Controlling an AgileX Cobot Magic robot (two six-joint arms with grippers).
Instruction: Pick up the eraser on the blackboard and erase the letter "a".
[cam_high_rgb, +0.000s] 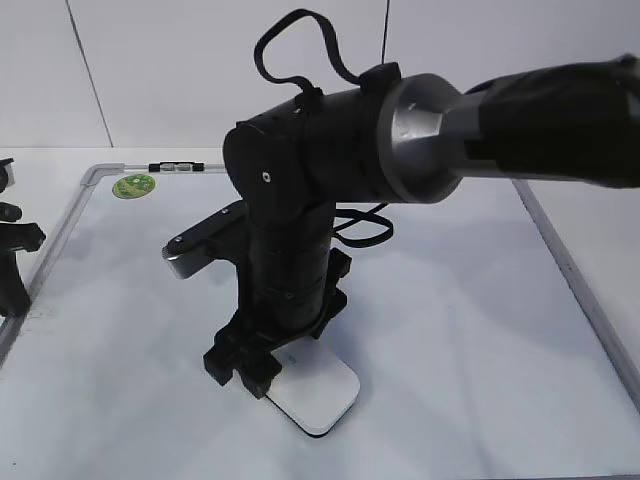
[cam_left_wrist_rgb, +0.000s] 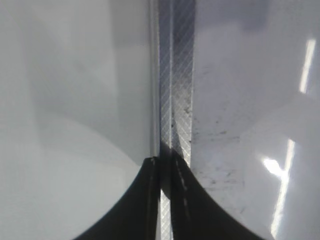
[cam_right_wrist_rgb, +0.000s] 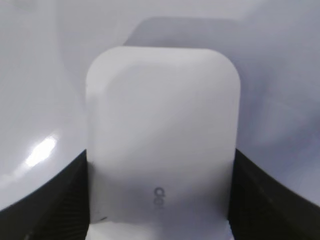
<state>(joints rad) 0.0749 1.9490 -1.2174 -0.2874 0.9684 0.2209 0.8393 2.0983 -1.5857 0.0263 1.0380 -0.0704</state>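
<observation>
Lower centre: right gripper (cam_high_rgb: 262, 372) clamped on eraser (cam_high_rgb: 318, 393) atop blackboard (cam_high_rgb: 470, 330). Upper left: green sticker (cam_high_rgb: 134, 185). Left edge: left gripper (cam_left_wrist_rgb: 165, 165) clenched over frame (cam_left_wrist_rgb: 176, 75).

The right arm reaches in from the right, wrist bent downward, its gripper (cam_high_rgb: 262, 372) low with the fingers (cam_right_wrist_rgb: 60, 200) spread wide. The left gripper (cam_left_wrist_rgb: 165, 165) hangs with fingers pressed together.

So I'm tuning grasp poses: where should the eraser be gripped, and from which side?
Grip the eraser across its two long flat sides, coming straight down from above. It lies flat on the blackboard, so only those sides offer parallel faces; the right gripper already straddles it that way.
</observation>
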